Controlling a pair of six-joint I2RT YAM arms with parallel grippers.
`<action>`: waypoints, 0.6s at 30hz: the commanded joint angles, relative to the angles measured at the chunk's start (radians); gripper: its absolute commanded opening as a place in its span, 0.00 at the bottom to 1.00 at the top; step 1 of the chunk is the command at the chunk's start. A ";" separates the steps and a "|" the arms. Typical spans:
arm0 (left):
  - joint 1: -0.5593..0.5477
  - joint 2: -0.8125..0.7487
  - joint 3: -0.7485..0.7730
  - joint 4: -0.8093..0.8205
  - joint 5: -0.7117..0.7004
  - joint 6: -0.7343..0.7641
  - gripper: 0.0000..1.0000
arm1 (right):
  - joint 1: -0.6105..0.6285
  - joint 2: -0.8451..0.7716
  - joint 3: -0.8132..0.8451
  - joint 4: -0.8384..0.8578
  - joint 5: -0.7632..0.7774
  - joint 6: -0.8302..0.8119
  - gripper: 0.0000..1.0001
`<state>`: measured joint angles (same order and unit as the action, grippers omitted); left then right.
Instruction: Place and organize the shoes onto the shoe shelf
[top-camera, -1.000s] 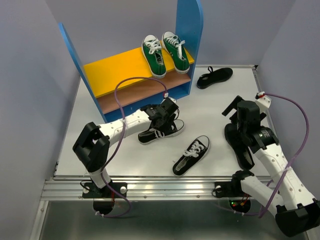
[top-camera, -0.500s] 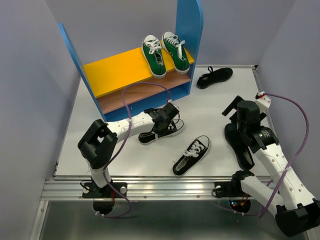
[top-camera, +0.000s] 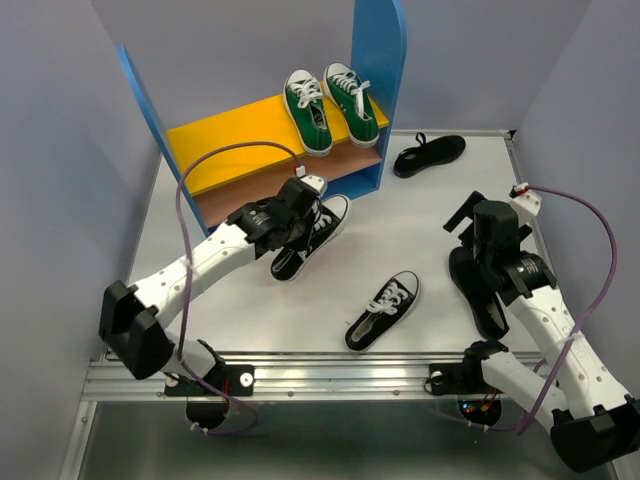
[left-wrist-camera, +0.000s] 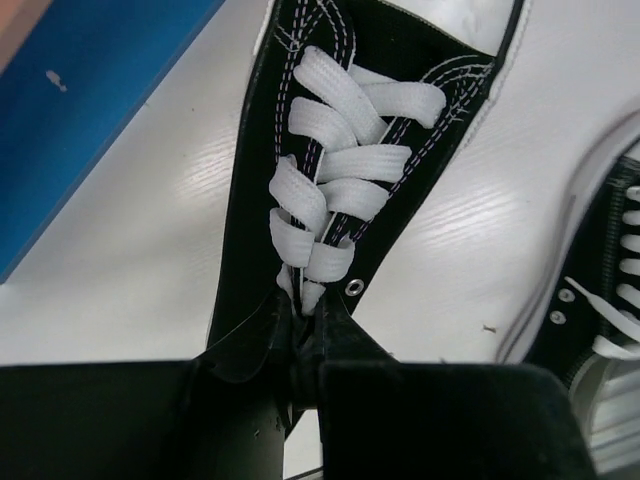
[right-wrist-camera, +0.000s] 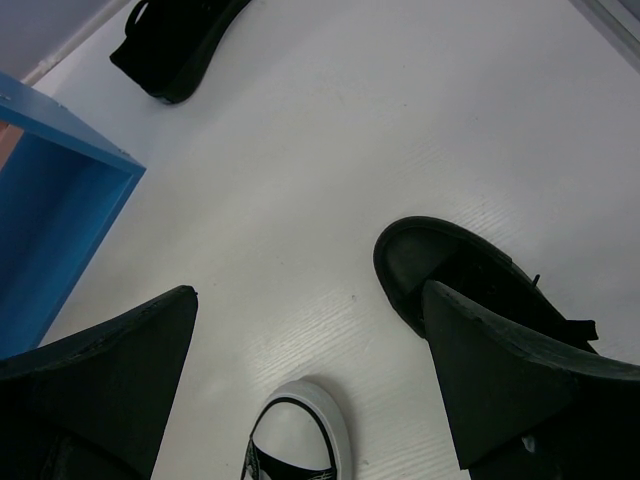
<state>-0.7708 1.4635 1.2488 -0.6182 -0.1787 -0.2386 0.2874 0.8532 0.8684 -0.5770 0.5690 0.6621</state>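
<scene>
My left gripper (top-camera: 292, 228) (left-wrist-camera: 305, 325) is shut on the tongue end of a black sneaker (top-camera: 318, 228) (left-wrist-camera: 340, 170) with white laces, holding it just in front of the shoe shelf (top-camera: 380, 60). Two green sneakers (top-camera: 310, 112) stand on the shelf's yellow upper board (top-camera: 230, 140). The second black sneaker (top-camera: 383, 310) (right-wrist-camera: 300, 430) lies on the table. One all-black shoe (top-camera: 430, 153) (right-wrist-camera: 175, 40) lies right of the shelf. Another all-black shoe (top-camera: 478, 300) (right-wrist-camera: 465, 275) lies under my open right gripper (top-camera: 470, 232) (right-wrist-camera: 310, 370).
The shelf's pinkish-brown lower board (top-camera: 250, 198) holds no shoes. Its blue side panel (left-wrist-camera: 90, 110) (right-wrist-camera: 50, 200) is close to the held sneaker. The white table (top-camera: 420, 220) ends in a metal rail (top-camera: 300, 375) at the near side; grey walls surround it.
My left gripper closed on the black sneaker and carried it up and back toward the shelf. The left arm swung leftward. The right arm has not moved.
</scene>
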 joint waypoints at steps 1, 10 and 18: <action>0.005 -0.152 0.040 -0.006 0.134 0.022 0.00 | -0.002 0.006 0.001 0.023 0.012 0.004 1.00; 0.007 -0.307 0.086 -0.023 0.200 0.055 0.00 | -0.002 0.033 0.014 0.051 -0.009 -0.001 1.00; 0.039 -0.313 0.400 -0.103 0.059 0.010 0.00 | -0.002 0.030 0.015 0.051 -0.012 -0.004 1.00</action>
<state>-0.7532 1.2083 1.4796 -0.7864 -0.0257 -0.2043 0.2874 0.8936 0.8684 -0.5682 0.5518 0.6617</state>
